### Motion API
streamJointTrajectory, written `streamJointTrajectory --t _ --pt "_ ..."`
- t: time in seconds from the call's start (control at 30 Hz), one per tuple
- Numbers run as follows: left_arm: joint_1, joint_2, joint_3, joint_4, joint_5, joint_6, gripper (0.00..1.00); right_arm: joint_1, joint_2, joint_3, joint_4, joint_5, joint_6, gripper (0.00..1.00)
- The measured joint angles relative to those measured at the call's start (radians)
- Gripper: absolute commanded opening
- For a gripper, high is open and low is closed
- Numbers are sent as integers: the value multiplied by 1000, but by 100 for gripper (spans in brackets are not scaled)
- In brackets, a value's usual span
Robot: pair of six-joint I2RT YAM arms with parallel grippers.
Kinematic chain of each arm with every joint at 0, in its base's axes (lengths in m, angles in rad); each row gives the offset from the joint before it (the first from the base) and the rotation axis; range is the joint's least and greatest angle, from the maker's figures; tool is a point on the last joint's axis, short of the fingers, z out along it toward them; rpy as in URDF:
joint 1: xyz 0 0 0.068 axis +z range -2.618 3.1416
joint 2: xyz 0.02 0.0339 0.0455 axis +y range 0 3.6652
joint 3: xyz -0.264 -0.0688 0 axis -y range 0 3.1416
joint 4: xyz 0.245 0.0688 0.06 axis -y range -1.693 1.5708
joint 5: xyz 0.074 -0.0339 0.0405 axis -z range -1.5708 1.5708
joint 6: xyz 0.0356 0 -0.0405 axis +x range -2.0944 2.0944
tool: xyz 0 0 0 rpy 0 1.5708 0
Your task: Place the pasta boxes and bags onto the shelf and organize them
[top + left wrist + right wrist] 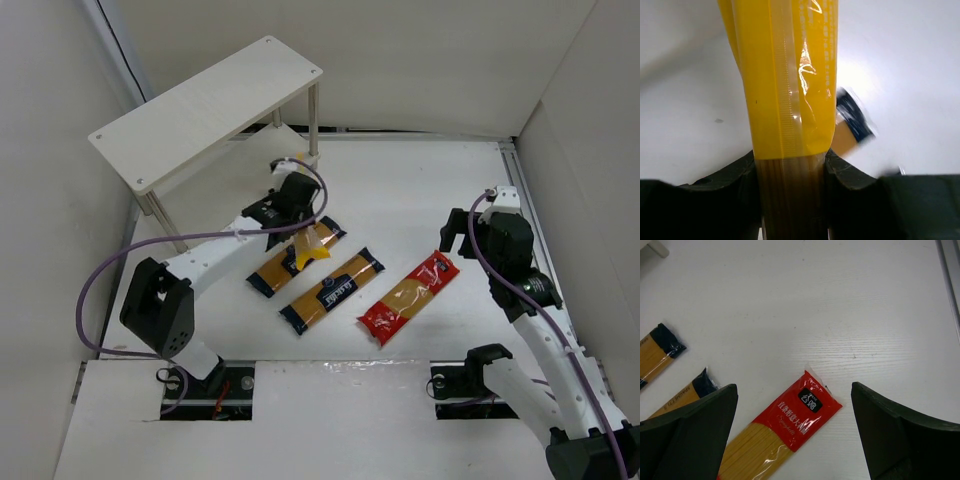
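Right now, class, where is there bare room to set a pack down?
The top tier of the shelf is bare throughout. The table is bare beyond the red pack. Crowded: mid-table, that pack beside two orange-yellow packs.

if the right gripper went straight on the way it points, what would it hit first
Probably the red spaghetti pack, whose labelled end lies in line between the open jaws; depth is unclear.

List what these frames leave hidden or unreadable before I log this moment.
Top view: the shelf's lower tier, mostly hidden under its top board.
Left wrist: the yellow pack's far end, cut by the top edge; navy-ended pack behind it, blurred.
Right wrist: red pack's lower end, cut by the bottom edge.
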Motion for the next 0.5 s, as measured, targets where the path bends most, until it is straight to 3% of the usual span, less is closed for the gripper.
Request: streamJointTrajectory --t 0.23,0.5 --pt "243 7 -8 11 -169 -136 0 0 2 0 0 13 -2 99" --pt "489 98 -16 109 -149 -148 0 0 33 0 0 37 -2 99"
